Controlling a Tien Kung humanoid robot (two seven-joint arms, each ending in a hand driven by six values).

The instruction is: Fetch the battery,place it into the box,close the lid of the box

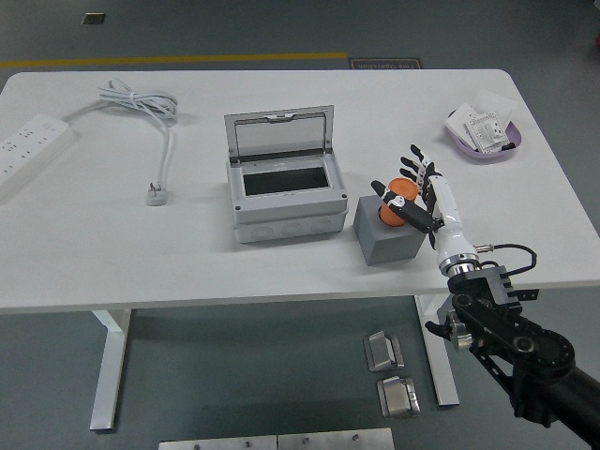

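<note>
My right hand (419,192) is open around the orange battery (400,202) on its grey block (389,234). Small, rigid, probably smooth — I'd pinch it across the middle.

White right hand (427,197) with black-tipped fingers (413,153), silver wrist, cabled black arm (520,356).

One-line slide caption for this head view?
Right hand open around the orange battery atop a grey block, beside the open-lidded grey box on the white table.
</note>
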